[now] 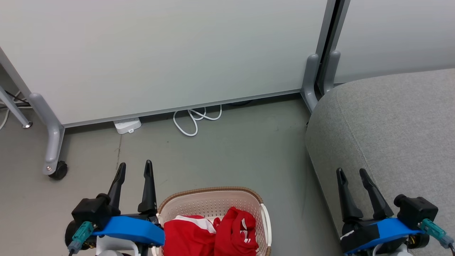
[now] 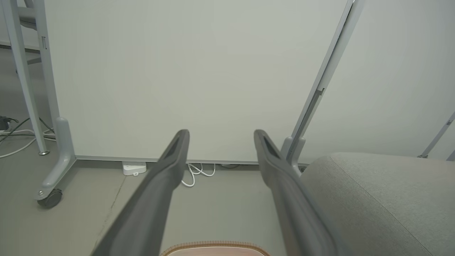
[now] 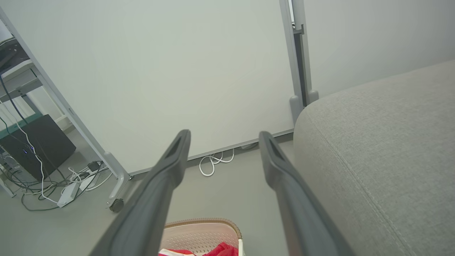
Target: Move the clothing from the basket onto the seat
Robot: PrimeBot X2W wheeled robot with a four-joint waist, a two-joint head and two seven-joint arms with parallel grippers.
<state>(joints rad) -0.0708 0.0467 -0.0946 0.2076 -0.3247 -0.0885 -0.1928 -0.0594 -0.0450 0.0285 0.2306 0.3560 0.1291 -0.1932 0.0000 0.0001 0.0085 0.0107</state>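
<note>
Bright-red clothing (image 1: 213, 233) with white trim lies bunched in the cream basket (image 1: 212, 193), which stands on the floor at the bottom centre of the head view. Its brown rim (image 2: 213, 245) peeks in at the bottom of the left wrist view, and rim and red cloth (image 3: 222, 250) show low in the right wrist view. The light-grey seat (image 1: 391, 131) fills the right side. My left gripper (image 1: 135, 169) hovers open just left of the basket, nothing between its fingers. My right gripper (image 1: 352, 174) stands open over the seat's front edge, also empty.
A white partition panel (image 1: 160, 53) on grey wheeled legs (image 1: 53, 142) stands behind the basket. A white cable coil (image 1: 195, 119) and a white power block (image 1: 127, 125) lie at its foot. A dark box and tangled cables (image 3: 35, 160) sit at far left.
</note>
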